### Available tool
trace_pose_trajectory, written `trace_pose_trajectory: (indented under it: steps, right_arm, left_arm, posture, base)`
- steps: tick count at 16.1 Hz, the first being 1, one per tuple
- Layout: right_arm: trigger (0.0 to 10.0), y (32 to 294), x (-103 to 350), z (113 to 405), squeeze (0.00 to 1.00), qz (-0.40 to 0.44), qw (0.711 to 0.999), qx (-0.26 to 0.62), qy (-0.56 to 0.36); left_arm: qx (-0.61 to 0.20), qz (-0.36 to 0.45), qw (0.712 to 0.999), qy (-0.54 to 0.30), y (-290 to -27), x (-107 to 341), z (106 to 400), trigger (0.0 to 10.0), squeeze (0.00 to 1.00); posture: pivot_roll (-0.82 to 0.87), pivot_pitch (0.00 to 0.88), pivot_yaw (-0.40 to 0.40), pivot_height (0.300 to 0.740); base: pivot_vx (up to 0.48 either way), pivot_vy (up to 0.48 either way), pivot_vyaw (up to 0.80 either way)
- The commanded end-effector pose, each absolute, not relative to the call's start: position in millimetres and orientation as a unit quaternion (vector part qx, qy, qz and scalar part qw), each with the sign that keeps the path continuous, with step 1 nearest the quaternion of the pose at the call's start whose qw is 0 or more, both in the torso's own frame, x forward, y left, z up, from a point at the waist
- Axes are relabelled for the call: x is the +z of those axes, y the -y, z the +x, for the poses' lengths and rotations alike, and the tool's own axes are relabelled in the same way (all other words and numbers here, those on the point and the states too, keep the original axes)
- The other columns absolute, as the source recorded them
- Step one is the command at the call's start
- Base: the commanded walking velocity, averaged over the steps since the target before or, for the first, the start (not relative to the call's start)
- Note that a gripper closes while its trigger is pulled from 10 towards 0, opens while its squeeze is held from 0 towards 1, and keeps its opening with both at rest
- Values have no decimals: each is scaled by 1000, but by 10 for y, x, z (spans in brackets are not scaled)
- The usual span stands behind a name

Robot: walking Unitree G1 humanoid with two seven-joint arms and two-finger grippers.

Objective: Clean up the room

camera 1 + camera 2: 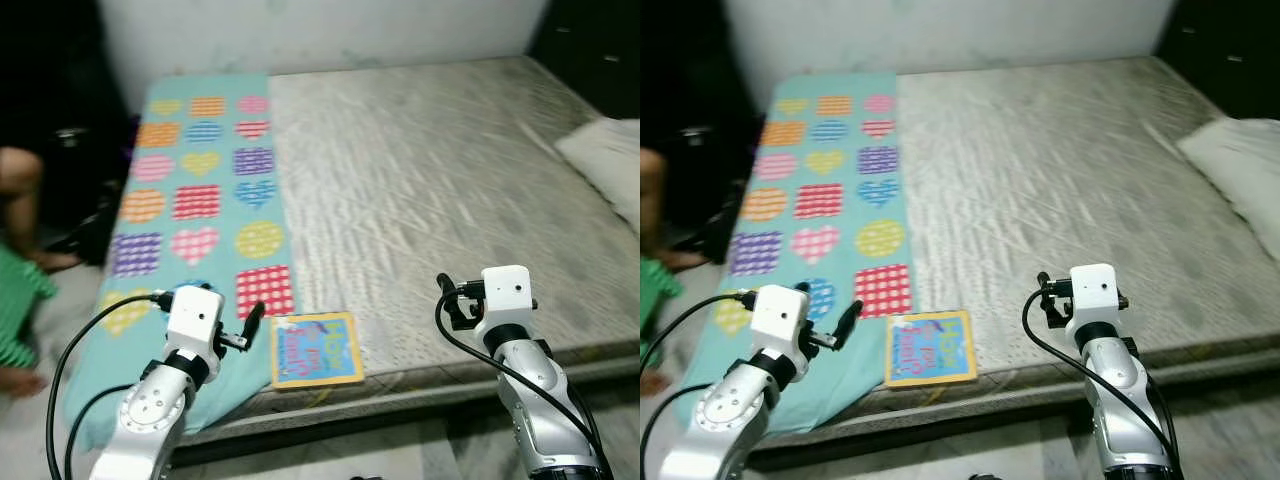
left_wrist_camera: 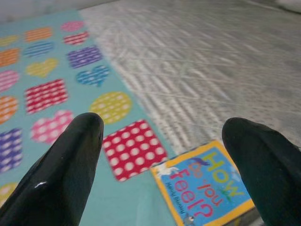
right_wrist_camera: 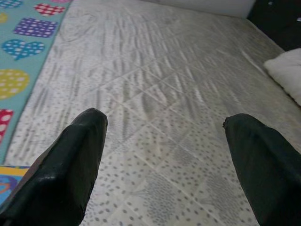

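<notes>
A yellow-edged children's book [image 1: 316, 348] titled "How do you feel?" lies flat at the near edge of the grey mattress [image 1: 450, 180], partly on the teal blanket [image 1: 200, 200] printed with hearts and checked squares. My left gripper [image 2: 164, 125] hovers open just left of the book and well above the blanket, with nothing between its black fingers [image 2: 70, 160]. My right gripper [image 3: 167, 120] is open too, held over the bare mattress near its front edge, well to the right of the book [image 2: 207, 188].
A white pillow [image 1: 608, 160] lies at the mattress's right side. A person's leg and green clothing [image 1: 18, 290] are on the floor at the left, beside the blanket's hanging edge. A white wall [image 1: 320, 30] runs behind the bed.
</notes>
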State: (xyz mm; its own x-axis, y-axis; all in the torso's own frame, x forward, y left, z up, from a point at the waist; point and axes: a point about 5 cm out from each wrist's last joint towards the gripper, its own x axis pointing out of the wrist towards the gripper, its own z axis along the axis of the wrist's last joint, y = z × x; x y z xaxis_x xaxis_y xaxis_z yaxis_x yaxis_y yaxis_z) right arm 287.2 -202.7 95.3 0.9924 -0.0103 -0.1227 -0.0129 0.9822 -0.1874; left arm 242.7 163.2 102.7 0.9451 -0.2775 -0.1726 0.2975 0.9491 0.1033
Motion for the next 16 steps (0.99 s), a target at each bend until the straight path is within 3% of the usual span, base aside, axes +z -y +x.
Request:
trace_pose_trajectory:
  steps: [1,5,8,10,16]
  right_arm:
    - [10000,2004,975,2880,0,-95,994,7,-60]
    - [10000,1943,943,2810,0,-88,994,9,-61]
    - [10000,1989,939,2791,0,-84,995,-4,-62]
    - [10000,1991,921,2799,0,-81,995,-9,-66]
    - [10000,1979,948,2805,0,-88,994,-12,-63]
  left_arm:
    - [-149,62,983,-82,-1667,1024,2461,10000,0]
    - [-88,28,994,-57,-1583,1025,2499,10000,0]
    - [-15,6,998,-61,-1778,974,2398,10000,0]
    - [-24,6,998,-60,-1769,985,2370,10000,0]
    - [-43,4,998,-44,-1731,1059,2502,10000,0]
  posture:
    - [-118,93,3,740]
    - [-138,98,22,740]
    - [-138,104,22,740]
    - [-117,110,21,740]
    - [-136,124,29,740]
  base:
    - [0,0,-800]
    - [0,0,-200]
    - [0,0,0]
    - [0,0,0]
    - [0,0,-786]
